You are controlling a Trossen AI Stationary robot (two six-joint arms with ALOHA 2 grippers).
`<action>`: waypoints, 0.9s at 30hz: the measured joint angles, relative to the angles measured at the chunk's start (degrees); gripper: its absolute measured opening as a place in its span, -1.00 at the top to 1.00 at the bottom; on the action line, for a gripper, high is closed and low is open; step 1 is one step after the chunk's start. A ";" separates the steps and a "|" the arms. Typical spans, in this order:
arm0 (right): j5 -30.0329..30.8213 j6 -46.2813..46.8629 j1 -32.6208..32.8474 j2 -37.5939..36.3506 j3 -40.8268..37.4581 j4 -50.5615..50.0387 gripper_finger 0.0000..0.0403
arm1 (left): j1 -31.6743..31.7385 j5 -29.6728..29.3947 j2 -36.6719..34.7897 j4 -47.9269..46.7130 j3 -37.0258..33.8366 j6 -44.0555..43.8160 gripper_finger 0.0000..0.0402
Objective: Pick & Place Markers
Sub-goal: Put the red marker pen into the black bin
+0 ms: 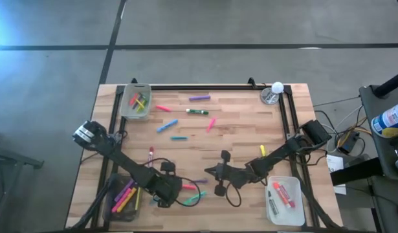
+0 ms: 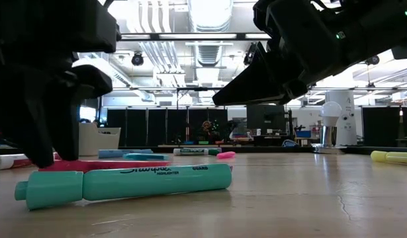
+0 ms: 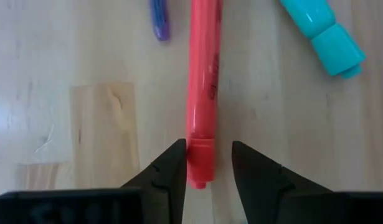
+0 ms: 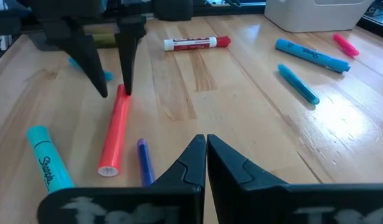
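Note:
A red marker (image 3: 203,81) lies flat on the wooden table near its near edge, with a teal marker (image 3: 325,34) and a purple marker (image 3: 159,18) beside it. My left gripper (image 3: 207,152) is open and low at the table, its fingers on either side of the red marker's capped end (image 3: 200,163). In the right wrist view the same red marker (image 4: 114,134) lies in front of my right gripper (image 4: 206,140), which is shut, holds nothing and hovers a short way to the right. The high view shows both grippers, left (image 1: 167,188) and right (image 1: 210,172). My left gripper comes from above, pointing down, with the fingers across the red marker's capped end (image 3: 200,163). One finger (image 3: 174,158) lies right against the marker's side and the other stands apart. Whether the near finger touches it, I cannot tell. The marker lies flat on the table.
Three bins hold markers: far left (image 1: 126,103), near left (image 1: 112,200), near right (image 1: 284,208). More markers lie scattered over the table's middle and far half, such as a green-and-white one (image 1: 197,111) and a yellow one (image 1: 263,150). A metal cup with a white bulb (image 1: 272,92) stands at the far right corner.

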 joint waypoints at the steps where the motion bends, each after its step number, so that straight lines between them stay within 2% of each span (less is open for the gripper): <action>1: 0.00 -0.01 0.00 0.00 0.00 -0.01 0.96 | 0.00 0.00 0.26 0.27 -0.10 0.39 0.39; 17: -0.04 -0.01 0.00 0.00 0.00 -0.09 0.96 | 0.09 -0.20 1.39 0.04 -1.51 0.75 0.41; 27: -0.06 -0.01 0.35 0.00 0.00 -0.17 0.96 | 0.11 -1.00 0.58 -1.08 -1.77 0.30 0.72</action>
